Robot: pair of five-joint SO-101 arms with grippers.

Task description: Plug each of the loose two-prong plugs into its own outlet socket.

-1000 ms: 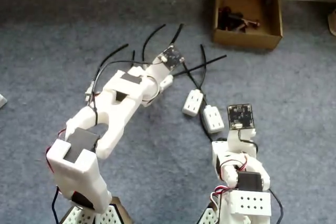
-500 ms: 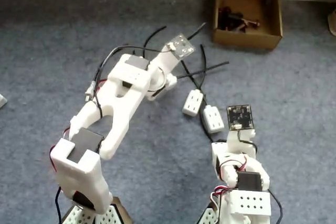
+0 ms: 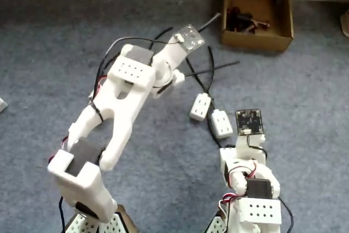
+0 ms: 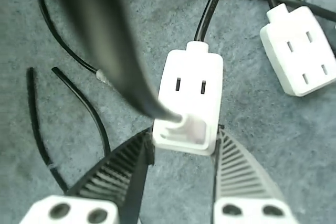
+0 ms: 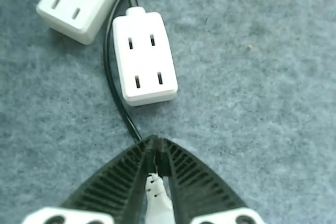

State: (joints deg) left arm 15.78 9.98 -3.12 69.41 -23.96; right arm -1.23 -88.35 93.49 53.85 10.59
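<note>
My left gripper (image 4: 181,148) is shut on a white outlet block, with a plug (image 4: 181,128) in it whose black cable (image 4: 100,35) runs up past the camera. The plug sits in the near end of the block (image 4: 191,80), hiding its lower pair of slots. A second outlet block (image 4: 299,51) lies beside it. On the carpet two blocks (image 3: 200,106) (image 3: 221,123) lie between the raised left arm (image 3: 131,75) and the low right arm (image 3: 245,167). My right gripper (image 5: 155,153) is shut on a black cable (image 5: 118,98) just short of an outlet block (image 5: 144,56).
A cardboard box (image 3: 256,9) with small parts stands at the back right. Several loose black cables (image 3: 215,69) cross the grey carpet behind the outlets. Another outlet block (image 5: 79,1) lies beyond the right gripper. Open carpet spreads to the left and right.
The left arm has lifted and swung toward the back right, carrying an outlet block up with it. The right arm and both outlet blocks on the carpet have stayed put.
</note>
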